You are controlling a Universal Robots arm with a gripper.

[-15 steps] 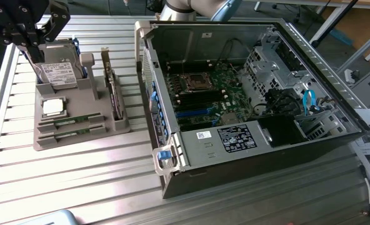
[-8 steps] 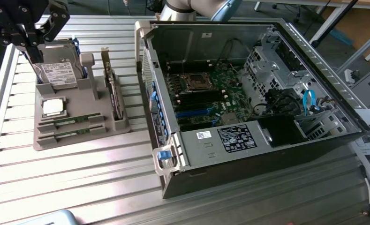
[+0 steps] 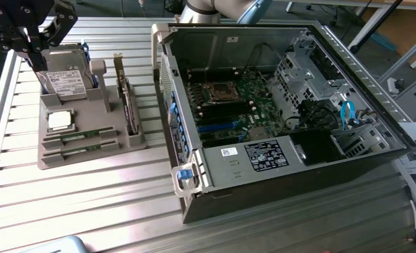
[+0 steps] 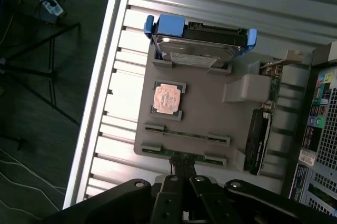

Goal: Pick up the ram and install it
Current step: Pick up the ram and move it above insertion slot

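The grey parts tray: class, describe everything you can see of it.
The grey parts tray looks like matte moulded plastic and lies flat on the slatted metal table, beside the open case. Its slots hold a hard drive with blue rails standing on edge, a square processor chip lying flat, two ram sticks on edge, and an upright expansion card.

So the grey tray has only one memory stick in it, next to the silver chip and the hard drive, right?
Not quite: the grey tray holds two memory sticks, not one. The exterior view shows the first stick and the second stick lying side by side in their slots, next to the silver chip and the hard drive.
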